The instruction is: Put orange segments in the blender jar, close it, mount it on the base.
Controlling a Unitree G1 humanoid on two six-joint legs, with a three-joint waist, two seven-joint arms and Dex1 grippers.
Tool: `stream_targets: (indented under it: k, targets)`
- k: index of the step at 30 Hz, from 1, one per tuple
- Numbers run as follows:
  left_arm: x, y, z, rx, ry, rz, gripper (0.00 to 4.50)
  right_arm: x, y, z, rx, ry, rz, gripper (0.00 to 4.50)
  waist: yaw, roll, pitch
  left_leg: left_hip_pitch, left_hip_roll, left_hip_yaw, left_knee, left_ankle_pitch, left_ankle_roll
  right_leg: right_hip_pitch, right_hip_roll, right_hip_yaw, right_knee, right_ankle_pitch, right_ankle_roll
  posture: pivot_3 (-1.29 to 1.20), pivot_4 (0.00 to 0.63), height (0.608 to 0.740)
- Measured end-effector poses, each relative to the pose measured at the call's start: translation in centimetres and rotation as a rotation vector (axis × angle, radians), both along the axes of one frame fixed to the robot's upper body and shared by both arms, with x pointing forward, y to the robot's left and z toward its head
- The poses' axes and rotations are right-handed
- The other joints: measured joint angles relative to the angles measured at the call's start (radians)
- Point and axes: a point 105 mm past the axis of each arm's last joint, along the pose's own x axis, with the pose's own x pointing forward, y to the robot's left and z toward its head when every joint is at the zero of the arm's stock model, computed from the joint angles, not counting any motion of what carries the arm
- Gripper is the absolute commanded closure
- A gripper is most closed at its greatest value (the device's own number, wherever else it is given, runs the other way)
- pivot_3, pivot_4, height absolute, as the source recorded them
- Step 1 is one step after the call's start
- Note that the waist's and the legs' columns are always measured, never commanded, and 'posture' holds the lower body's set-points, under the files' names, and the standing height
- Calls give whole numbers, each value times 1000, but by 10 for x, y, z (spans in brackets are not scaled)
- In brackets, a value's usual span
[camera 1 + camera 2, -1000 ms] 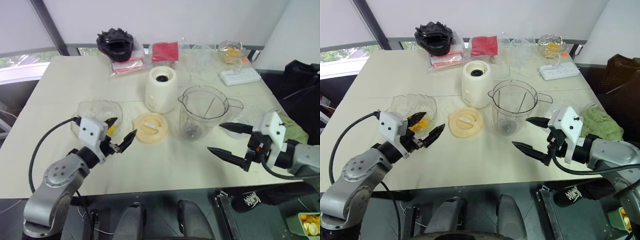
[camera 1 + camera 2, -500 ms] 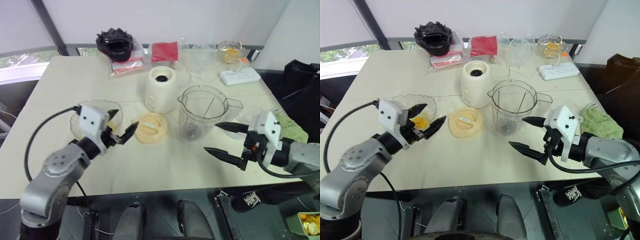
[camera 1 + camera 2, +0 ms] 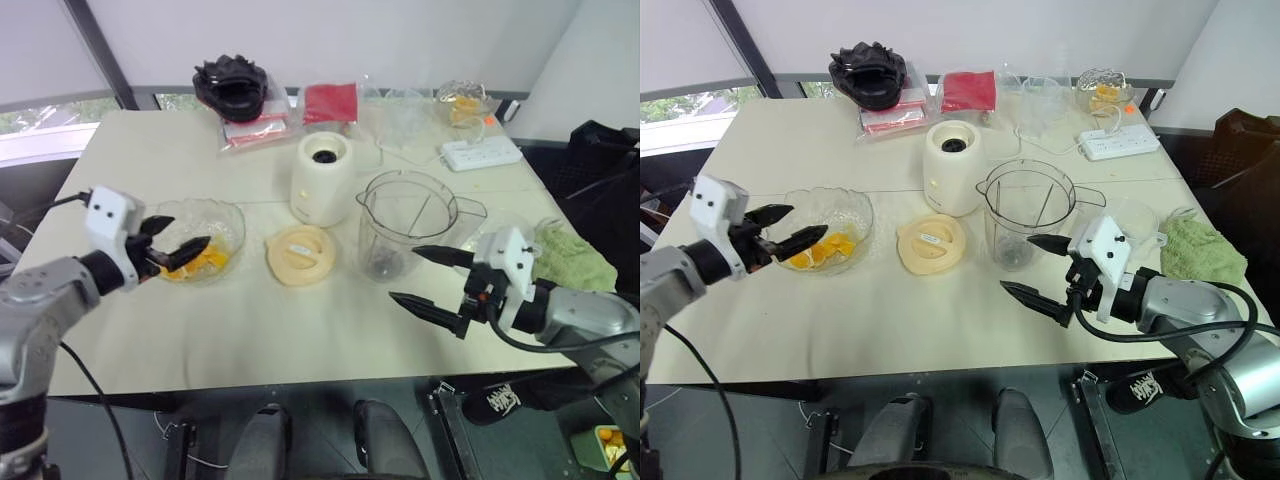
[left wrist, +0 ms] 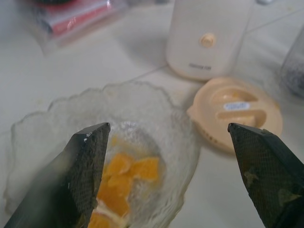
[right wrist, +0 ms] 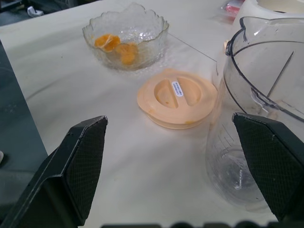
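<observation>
Left pincer (image 3: 175, 246) gapes wide over crinkled clear glass bowl (image 3: 228, 215) | glossy orange segments (image 3: 205, 260) untouched | right pincer (image 3: 432, 281) wide, empty | advice: dip, pinch one wedge gently.

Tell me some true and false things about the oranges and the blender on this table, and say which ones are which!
1. The orange segments are in the crinkly clear bowl. True.
2. The blender jar is sitting on the base. False: the jar stands on the table beside the base.
3. The lid is on the jar. False: it lies flat on the table between the bowl and the jar.
4. The left tool is open, at the bowl. True.
5. The right tool is holding the jar. False: it is open and holds nothing, just in front of the jar.
</observation>
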Motion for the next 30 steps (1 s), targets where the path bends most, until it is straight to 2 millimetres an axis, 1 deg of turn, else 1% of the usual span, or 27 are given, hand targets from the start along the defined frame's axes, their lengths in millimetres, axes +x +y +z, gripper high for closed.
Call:
stream_targets:
  k: [3,5,8,10,11,16,22,26,30]
  targets:
    - [8,4,-5,85,75,-78,348,1,2,-1,-2,-6,-1,105,-1,0,0,-1,0,0,-1,0,0,-1,0,0,0,0,0,0,150,740]
    - [20,9,-11,177,116,-106,348,2,4,-2,2,-10,0,105,1,0,0,0,0,1,-1,0,0,-1,0,0,0,0,0,0,150,740]
    - [39,26,-24,250,185,-71,348,3,6,-2,8,-23,-7,105,-1,0,0,0,1,1,-1,0,0,-1,1,0,0,1,0,0,150,740]
    - [51,33,-29,288,224,-25,348,3,8,-3,11,-21,-2,105,-2,-1,1,-2,1,0,-1,0,0,-3,1,0,1,3,3,0,150,740]
    - [56,34,-30,302,245,-25,348,3,9,-5,7,-17,1,105,-2,-2,1,-2,1,1,-1,0,0,-3,1,0,1,3,4,0,150,740]
    - [69,19,-35,352,280,-155,348,7,9,-1,-1,-38,7,105,-3,-2,1,-4,1,1,-1,0,0,-6,2,0,2,3,4,0,150,740]
    - [76,23,-43,430,362,-243,348,9,10,-2,7,-42,-11,105,-2,-2,1,-8,2,1,0,0,0,-11,3,0,4,3,4,0,150,740]
    - [85,19,-40,520,424,-277,348,11,11,-3,13,-44,-15,105,1,-2,1,-12,1,1,4,0,0,-11,3,0,4,3,5,0,150,740]
    - [87,12,-43,540,475,-311,348,13,10,-2,10,-54,-13,105,-1,-2,1,-13,1,0,4,0,1,-13,3,0,4,3,5,0,150,740]
